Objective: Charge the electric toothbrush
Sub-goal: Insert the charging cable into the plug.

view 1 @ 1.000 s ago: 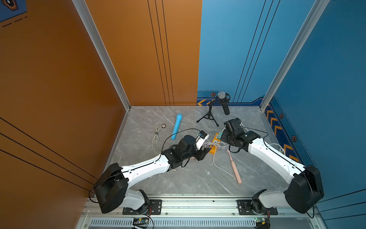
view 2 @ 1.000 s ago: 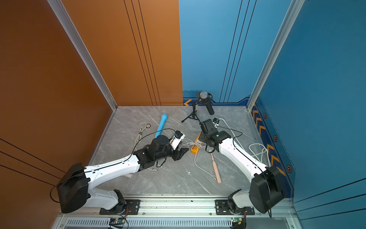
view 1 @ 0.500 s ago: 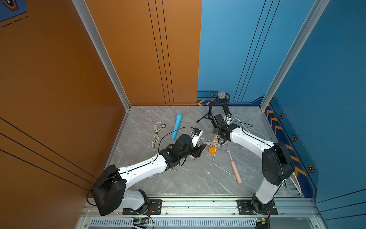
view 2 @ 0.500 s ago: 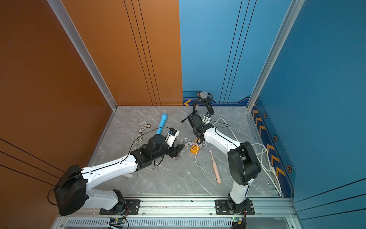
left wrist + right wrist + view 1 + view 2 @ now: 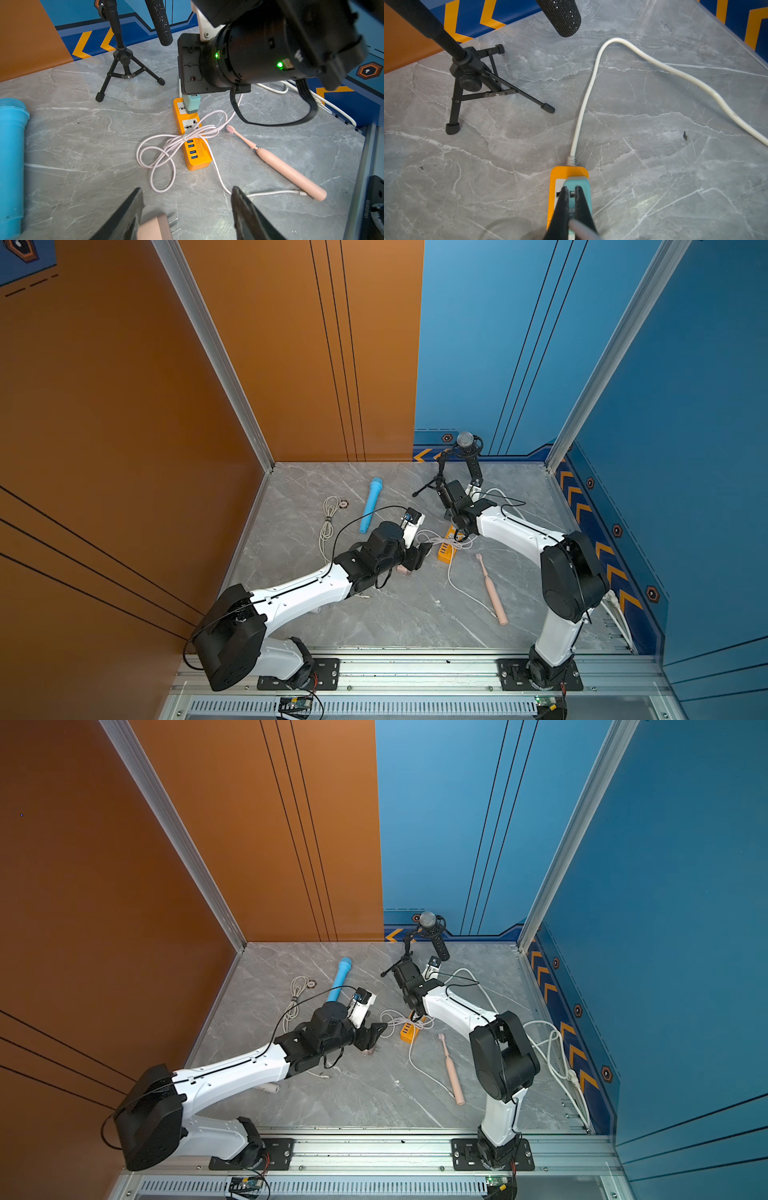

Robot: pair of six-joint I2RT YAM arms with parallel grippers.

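A robotics lab test cell: a booth of orange wall panels (image 5: 124, 406) and blue wall panels (image 5: 478, 344) between aluminium posts (image 5: 217, 356), yellow chevrons (image 5: 422, 455) along the base, a left arm (image 5: 299, 593) and a right arm (image 5: 511, 531) bolted to an aluminium rail (image 5: 415, 672) fronting a marble-look surface (image 5: 395, 614), and a microphone (image 5: 465, 439) on a tripod

Reaching the left pincer (image 5: 377, 1036) low across the grey bench (image 5: 365, 1098), with jaws apart, right above a small pinkish plug (image 5: 369, 1051). Pointing the right pincer (image 5: 414, 1014) down at the far end of the orange power strip (image 5: 408, 1031). Draping thin pale cable (image 5: 390, 1018) in loops over that strip. Finding the pink toothbrush (image 5: 452, 1073) lying flat near it, untouched, bristles nearest the strip.
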